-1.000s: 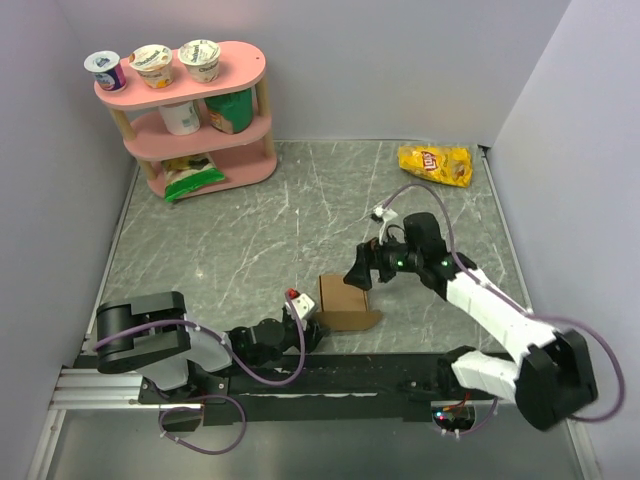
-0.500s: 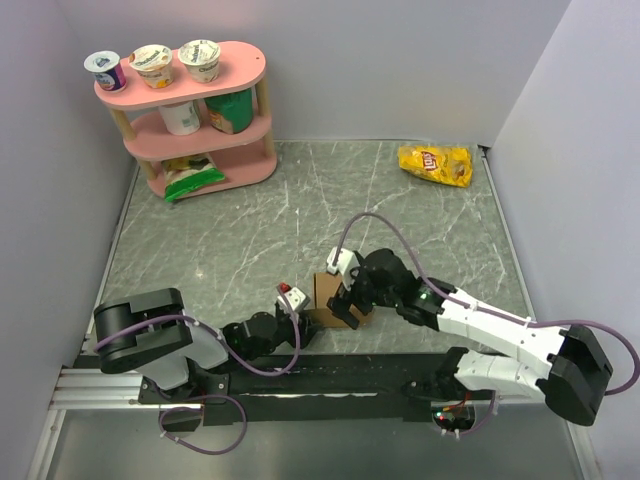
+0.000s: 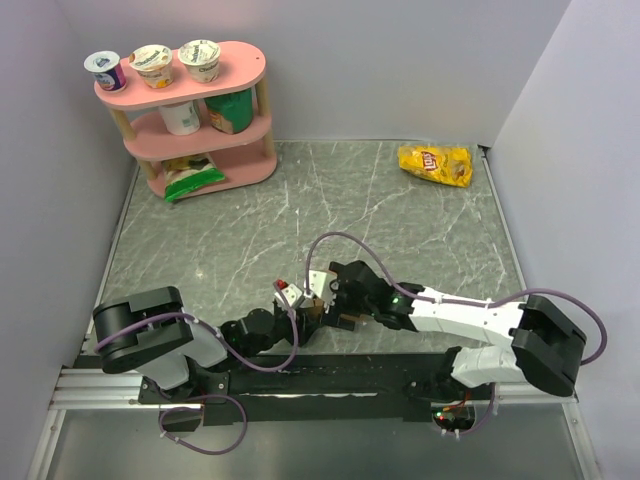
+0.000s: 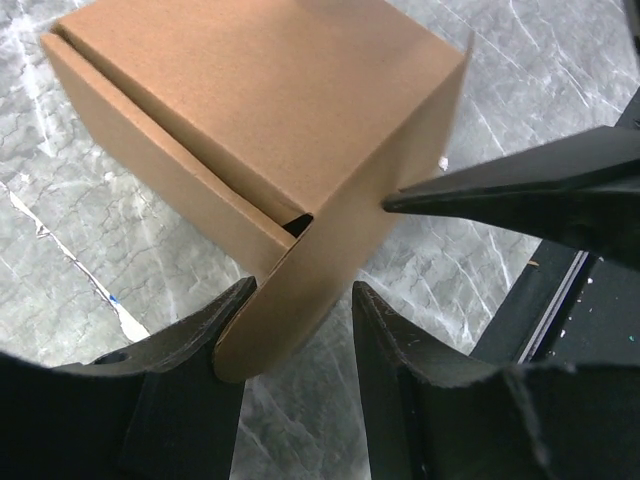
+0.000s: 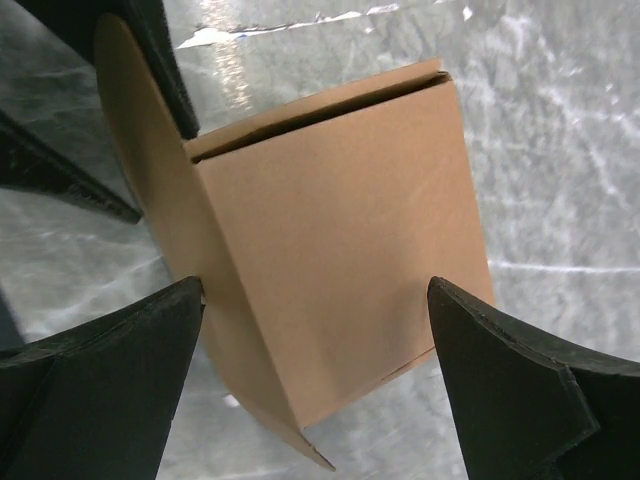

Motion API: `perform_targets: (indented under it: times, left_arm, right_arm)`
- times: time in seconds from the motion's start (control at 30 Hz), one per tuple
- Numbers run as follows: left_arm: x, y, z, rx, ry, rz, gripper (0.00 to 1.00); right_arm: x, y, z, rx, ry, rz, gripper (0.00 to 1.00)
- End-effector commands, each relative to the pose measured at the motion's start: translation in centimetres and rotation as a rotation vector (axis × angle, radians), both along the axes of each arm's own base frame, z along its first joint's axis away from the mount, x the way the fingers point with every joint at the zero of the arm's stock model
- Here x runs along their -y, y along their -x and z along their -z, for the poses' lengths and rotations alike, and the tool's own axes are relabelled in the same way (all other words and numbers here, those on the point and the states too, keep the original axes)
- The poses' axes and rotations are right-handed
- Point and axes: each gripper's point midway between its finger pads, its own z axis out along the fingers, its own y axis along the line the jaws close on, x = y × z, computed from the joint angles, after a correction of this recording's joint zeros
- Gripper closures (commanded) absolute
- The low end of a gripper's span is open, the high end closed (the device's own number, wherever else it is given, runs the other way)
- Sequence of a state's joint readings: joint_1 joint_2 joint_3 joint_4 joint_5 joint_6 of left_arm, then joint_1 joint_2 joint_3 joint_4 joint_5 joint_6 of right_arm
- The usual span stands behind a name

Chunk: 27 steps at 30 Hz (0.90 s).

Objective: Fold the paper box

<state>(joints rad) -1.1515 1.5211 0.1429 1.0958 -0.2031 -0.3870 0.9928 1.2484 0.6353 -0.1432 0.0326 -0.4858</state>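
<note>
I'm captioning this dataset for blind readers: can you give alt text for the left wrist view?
A brown paper box sits on the grey marbled table, its rounded side flap lying between the left gripper's two black fingers. From the right, one pointed finger of the right gripper reaches the flap's edge.

Left wrist view crops the paper box (image 4: 270, 110).

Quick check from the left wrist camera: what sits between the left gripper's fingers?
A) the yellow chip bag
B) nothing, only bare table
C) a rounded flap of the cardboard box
C: in the left wrist view a rounded flap of the box sticks out between the two fingers of the left gripper.
</note>
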Motion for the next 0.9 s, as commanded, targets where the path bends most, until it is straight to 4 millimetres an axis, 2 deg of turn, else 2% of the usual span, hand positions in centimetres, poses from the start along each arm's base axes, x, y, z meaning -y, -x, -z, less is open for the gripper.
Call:
perform_targets:
  times: [0.0,0.17,0.33,0.43,0.47,0.5,0.57,0.63,0.77,0.8,0.87]
  left_arm:
    - [0.4,0.1,-1.0,0.002,0.054,0.022,0.52]
    - [0.3,0.0,-0.8,-0.002,0.055,0.029,0.52]
    - [0.0,-0.1,-1.3,0.002,0.073,0.027,0.48]
    - [-0.5,-0.3,-1.4,-0.005,0.077,0.000,0.40]
    - [-0.6,-0.3,-1.5,-0.008,0.076,-0.006,0.27]
    - [-1.2,-0.3,-1.2,-0.014,0.067,-0.024,0.20]
    - [-1.8,-0.4,-2.5,-0.012,0.116,-0.051,0.08]
    - [-2.9,-0.5,-3.8,-0.004,0.158,-0.086,0.04]
    - [-4.6,-1.5,-6.8,0.034,0.224,-0.142,0.01]
    - [-5.1,-1.8,-8.5,0.064,0.275,-0.153,0.02]
    - [-6.6,-2.9,-8.6,0.063,0.275,-0.202,0.02]
  right_arm:
    - [-2.2,-2.4,-2.7,0.152,-0.017,-0.049,0.00]
    - [-3.0,-2.1,-1.7,0.138,0.005,-0.106,0.00]
    - [-3.7,-1.0,0.4,0.027,0.047,-0.151,0.03]
    - [-3.9,-0.8,1.1,-0.005,0.063,-0.154,0.09]
    - [-3.8,-0.8,1.3,-0.011,0.071,-0.153,0.11]
    - [-4.1,-0.8,1.2,-0.017,0.068,-0.152,0.14]
    - [-4.1,-0.7,1.3,-0.026,0.071,-0.155,0.22]
    - [-4.0,-0.6,1.4,-0.031,0.069,-0.154,0.28]
    - [-3.7,-0.5,1.5,-0.038,0.071,-0.136,0.27]
    - [-3.6,-0.4,1.5,-0.039,0.065,-0.131,0.27]
    - [-3.6,-0.3,1.4,-0.041,0.040,-0.122,0.26]
